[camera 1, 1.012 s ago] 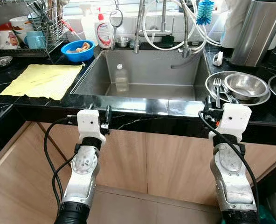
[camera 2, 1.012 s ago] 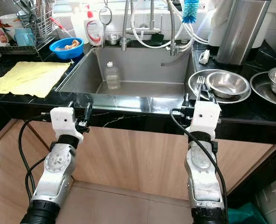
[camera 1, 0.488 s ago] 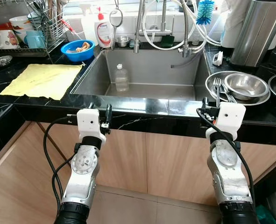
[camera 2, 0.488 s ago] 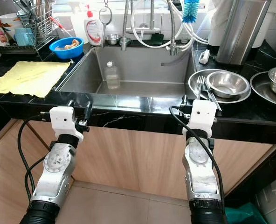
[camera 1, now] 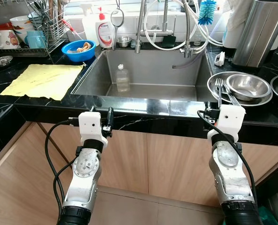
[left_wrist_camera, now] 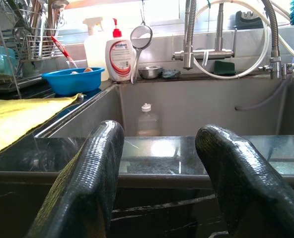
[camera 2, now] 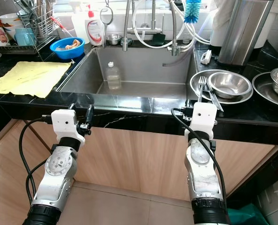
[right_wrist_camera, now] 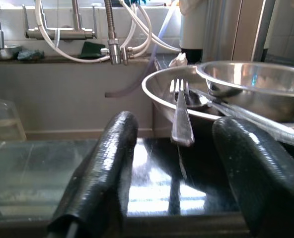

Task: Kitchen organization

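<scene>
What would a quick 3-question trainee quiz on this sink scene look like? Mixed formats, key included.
1. True or false: the plastic bottle stands inside the sink.
2. Multiple choice: the fork in front of the right gripper rests with its tines on
A. the yellow cloth
B. the rim of the wide steel dish that holds the steel bowl
C. the blue bowl
3. Fill in: the fingers of the left gripper are ____ and hold nothing.

Key: 1 true; 2 B; 3 open
</scene>
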